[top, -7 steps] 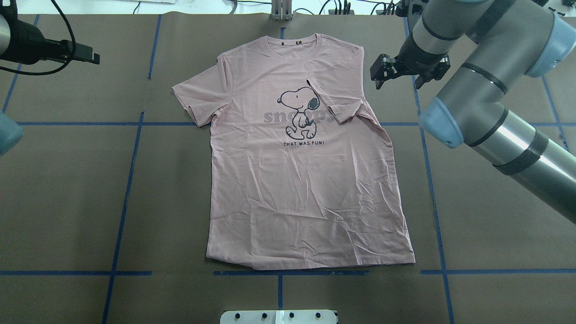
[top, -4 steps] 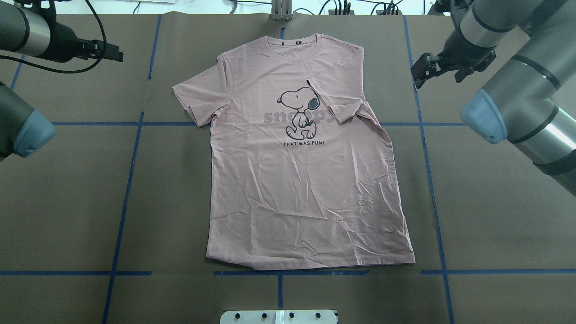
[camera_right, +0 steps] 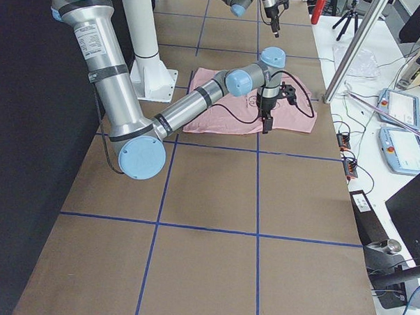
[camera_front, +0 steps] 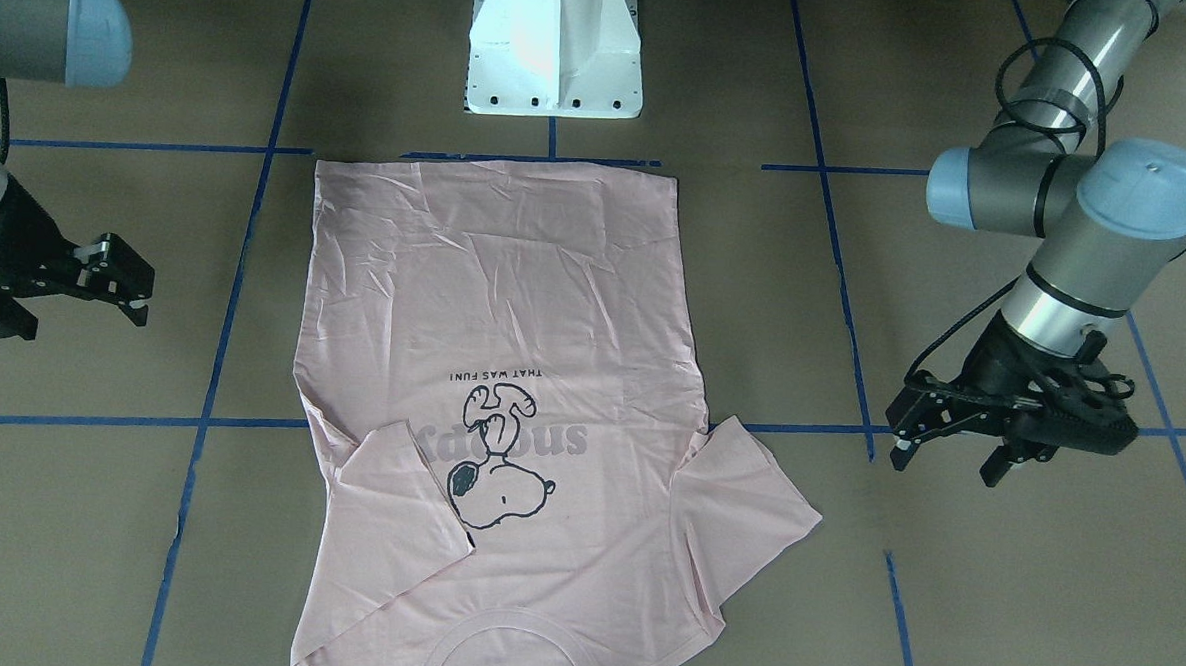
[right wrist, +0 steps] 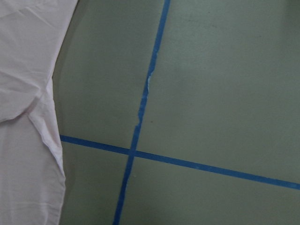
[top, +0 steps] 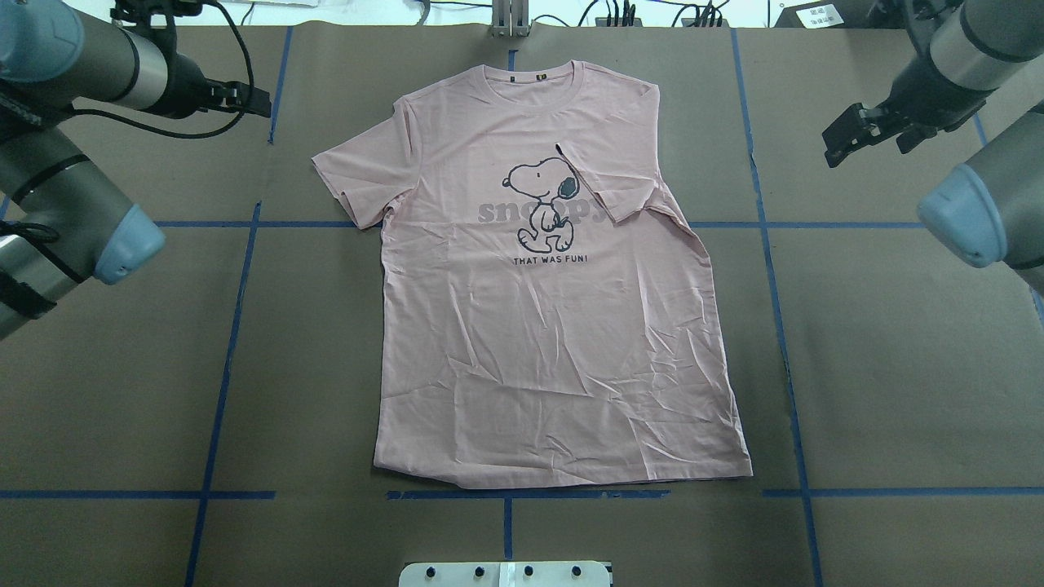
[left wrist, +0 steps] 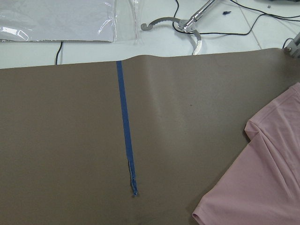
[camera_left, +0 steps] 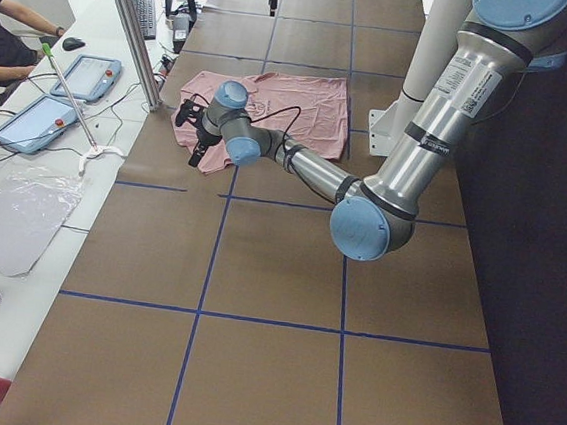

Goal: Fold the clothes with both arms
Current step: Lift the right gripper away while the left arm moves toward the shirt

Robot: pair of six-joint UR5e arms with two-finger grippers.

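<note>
From the front, the pink T-shirt [camera_front: 554, 301] lies flat and print-up in the middle of the brown tabletop [camera_front: 991, 611]. The left claw [camera_front: 948, 451] and right claw [camera_front: 125, 278] hang well apart from it on either side, both spread and empty. From overhead, the sleeve on the right arm's side is folded in over the chest. In the left wrist view, a sleeve corner lies near a blue tape line [left wrist: 124, 126].

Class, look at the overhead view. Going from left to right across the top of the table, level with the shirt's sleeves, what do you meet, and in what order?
left gripper → T-shirt's spread-out sleeve → Snoopy drawing → right gripper
</note>
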